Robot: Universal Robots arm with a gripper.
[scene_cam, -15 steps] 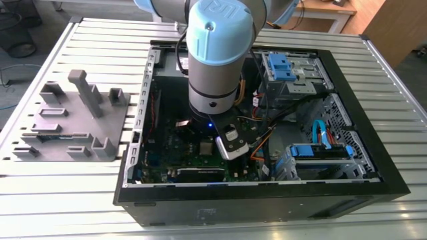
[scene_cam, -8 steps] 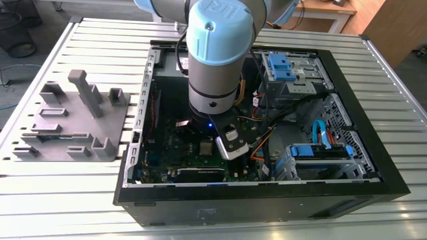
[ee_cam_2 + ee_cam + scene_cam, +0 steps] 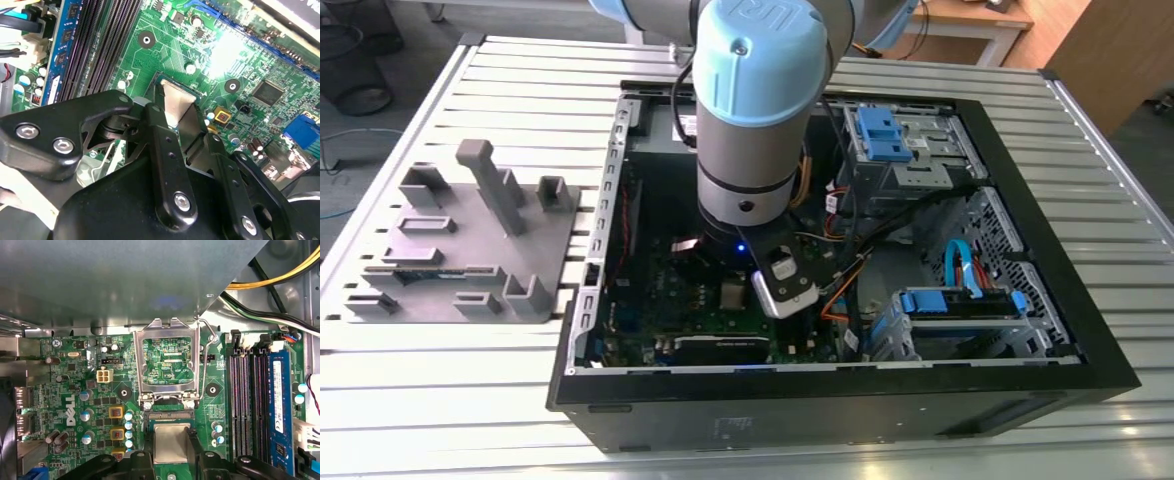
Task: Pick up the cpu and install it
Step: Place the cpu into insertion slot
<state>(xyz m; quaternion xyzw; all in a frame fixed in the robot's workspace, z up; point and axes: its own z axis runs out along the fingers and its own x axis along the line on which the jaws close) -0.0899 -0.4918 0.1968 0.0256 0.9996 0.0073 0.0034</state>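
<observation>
While reading across the bench (image 3: pixel 440 400) from the exterior view's left: noted grey fixture tray (image 3: pixel 460 250) near that edge, parked clear of the work. Next, mid-bench, open computer case (image 3: pixel 854 400) lying on its side, panel off so as to expose the green motherboard (image 3: pixel 95 390). Saw arm (image 3: pixel 754 110) reaching straight down into the case, over the board's middle. Blue-latched drive bays (image 3: pixel 901 135) toward the case's far right corner in the exterior view, out of the way.

Inside, per the first wrist view: load plate (image 3: pixel 167 331) swung up and back, leaving the socket (image 3: pixel 169 415) open to receive. Found the cpu (image 3: pixel 171 442) at the socket, flat, square to it, silvery top up. Jaws closed narrowly on the cpu, fingers (image 3: pixel 167 150) pressed to two opposite edges; gripped by the edges, presumably, to spare the underside contacts. Cannot tell whether seated or held just above. Long memory slots (image 3: pixel 245 400) beside the socket, clear of the jaws.
</observation>
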